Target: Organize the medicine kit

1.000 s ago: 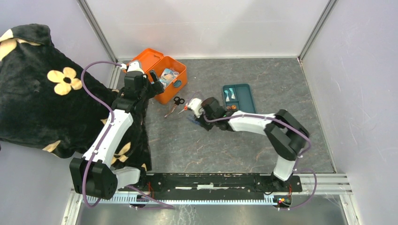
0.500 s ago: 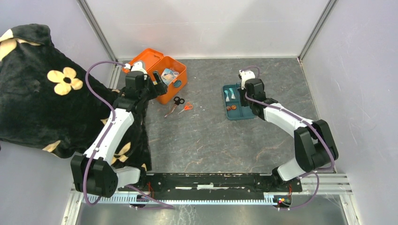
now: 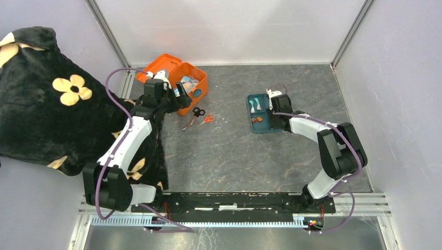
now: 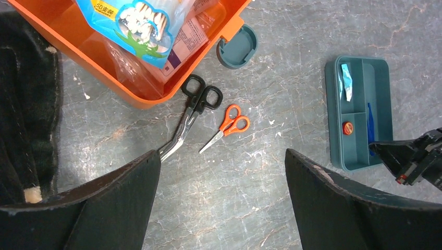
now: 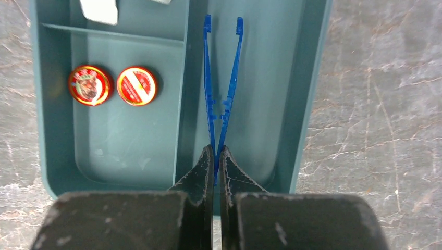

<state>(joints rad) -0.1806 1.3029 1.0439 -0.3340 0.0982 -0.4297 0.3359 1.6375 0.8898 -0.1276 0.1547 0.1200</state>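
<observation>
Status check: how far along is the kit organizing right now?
Done: packets sit in the open medicine kit; two tins lie in the teal tray. In hand: the right tool is shut on blue tweezers in the tray's long compartment. Remaining: black scissors and orange scissors lie on the table under the open left tool.

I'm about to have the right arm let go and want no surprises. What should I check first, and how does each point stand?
1. Right gripper shut on tweezers: ok.
2. Tweezers lined up inside the long compartment of the tray, off the divider: ok.
3. Tweezers resting on the tray floor: cannot tell.
4. Tins out of the way, in the next compartment: ok.
5. Left gripper open, holding nothing: ok.
6. Kit lid open: ok.
</observation>
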